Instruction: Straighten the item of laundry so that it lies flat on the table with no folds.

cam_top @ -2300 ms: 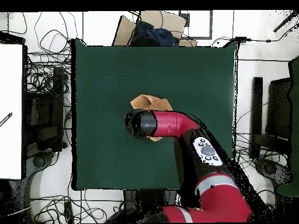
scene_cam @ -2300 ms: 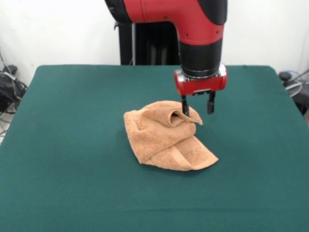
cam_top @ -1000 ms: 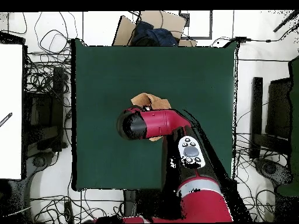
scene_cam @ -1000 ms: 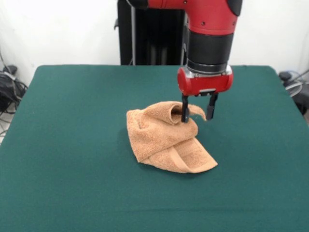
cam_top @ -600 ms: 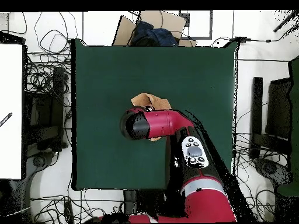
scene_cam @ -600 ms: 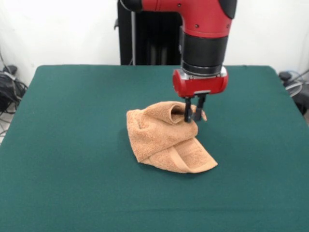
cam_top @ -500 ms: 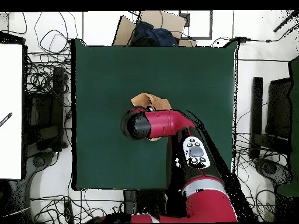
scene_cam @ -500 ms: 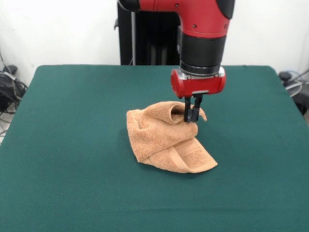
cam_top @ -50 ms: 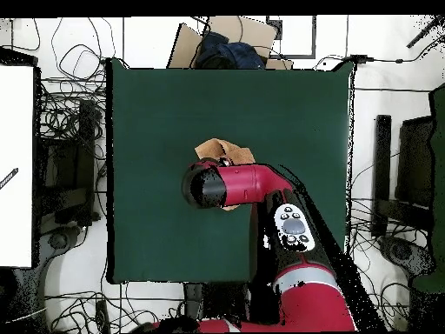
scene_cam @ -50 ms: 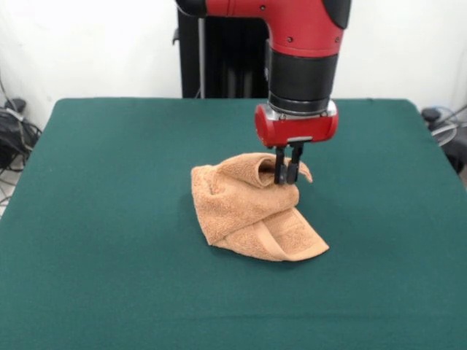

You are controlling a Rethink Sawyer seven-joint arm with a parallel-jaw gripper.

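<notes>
While bunched mid-worktop (scene_cam @ -50 ms: 109,219), towel (scene_cam @ -50 ms: 244,211) nowhere near flat. Fingers (scene_cam @ -50 ms: 285,175) pinched narrow on its raised top fold, seemingly gripping there to lift and unroll that flap. Folds all left.

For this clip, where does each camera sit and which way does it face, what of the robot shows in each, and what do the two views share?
Front view: sits across the dark green felt-topped table, facing the robot; shows the crumpled peach-orange terry-cloth towel, the red and black arm coming from above, and the gripper shut on a raised fold.
Overhead view: above, looking straight down; arm reaches from the bottom edge and hides most of the towel.
Shared: table, towel, arm.
</notes>
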